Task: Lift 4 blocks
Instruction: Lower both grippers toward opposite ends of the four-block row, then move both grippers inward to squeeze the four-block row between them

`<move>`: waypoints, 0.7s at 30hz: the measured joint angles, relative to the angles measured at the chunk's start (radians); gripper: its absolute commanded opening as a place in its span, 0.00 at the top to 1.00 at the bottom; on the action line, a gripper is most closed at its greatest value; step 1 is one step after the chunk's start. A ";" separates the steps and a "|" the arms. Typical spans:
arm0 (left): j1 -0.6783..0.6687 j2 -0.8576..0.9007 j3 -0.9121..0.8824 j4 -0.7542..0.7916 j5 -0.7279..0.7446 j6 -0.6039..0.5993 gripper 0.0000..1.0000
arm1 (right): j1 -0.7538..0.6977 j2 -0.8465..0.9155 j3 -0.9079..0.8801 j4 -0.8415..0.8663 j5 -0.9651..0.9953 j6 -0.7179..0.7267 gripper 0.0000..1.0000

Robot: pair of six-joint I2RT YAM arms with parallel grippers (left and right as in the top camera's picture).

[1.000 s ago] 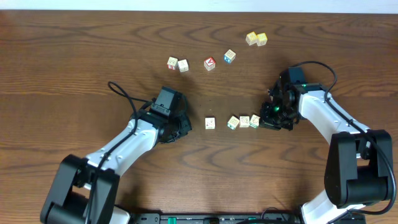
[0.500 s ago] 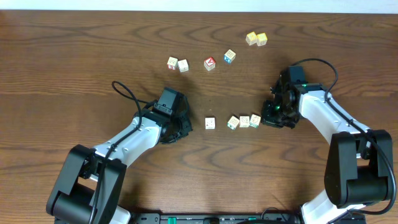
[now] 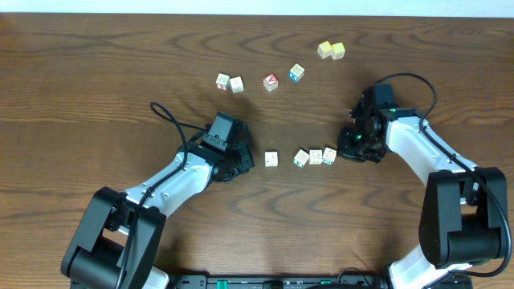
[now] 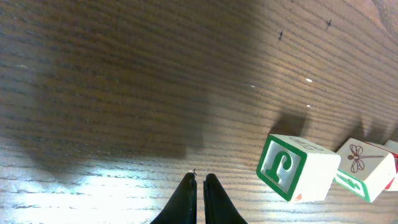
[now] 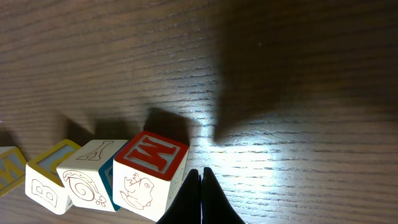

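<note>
Wooden counter bore the blocks in a loose row between left claw and right claw — both pressed together, empty; nearest block lay just at 9 o'clock of the right claw.

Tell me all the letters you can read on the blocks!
"J", in green, on the green-framed block, left wrist view.
"M", in red (or an upside-down "W"), on the red-framed block, right wrist view.
"B" on the yellow-framed block, right wrist view.
Other yellow-framed block: its letter is cut off at the picture's edge, so it is unreadable.
Overhead view: every mark is too small to read.
</note>
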State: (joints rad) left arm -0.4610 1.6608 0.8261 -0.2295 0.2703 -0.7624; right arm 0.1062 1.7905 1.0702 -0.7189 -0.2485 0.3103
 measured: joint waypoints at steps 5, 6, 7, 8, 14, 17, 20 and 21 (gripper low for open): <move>0.000 0.000 0.000 0.001 -0.010 0.000 0.92 | 0.019 0.000 0.000 0.008 -0.006 0.000 0.99; 0.000 0.000 0.000 0.001 -0.011 0.000 0.92 | 0.026 0.000 0.000 0.014 -0.006 0.000 0.99; 0.000 0.000 0.000 0.001 -0.011 0.000 0.93 | 0.031 0.000 -0.001 0.025 -0.006 0.000 0.99; 0.000 0.000 0.000 0.001 -0.011 0.000 0.92 | 0.037 0.000 -0.003 0.035 -0.006 0.000 0.99; 0.000 0.000 0.000 0.001 -0.012 0.000 0.93 | 0.045 0.000 -0.024 0.053 -0.007 -0.002 0.99; 0.000 0.000 0.000 0.001 -0.013 0.000 0.93 | 0.045 0.000 -0.024 0.055 -0.008 -0.007 0.99; 0.000 0.000 0.000 0.001 -0.014 0.000 0.92 | 0.045 0.000 -0.024 0.061 -0.014 -0.021 0.99; 0.000 0.000 0.000 0.001 -0.014 0.000 0.93 | 0.045 0.000 -0.024 0.064 -0.017 -0.028 0.99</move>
State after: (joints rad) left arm -0.4610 1.6608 0.8261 -0.2283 0.2558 -0.7620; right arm 0.1513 1.7905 1.0458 -0.6552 -0.2657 0.2825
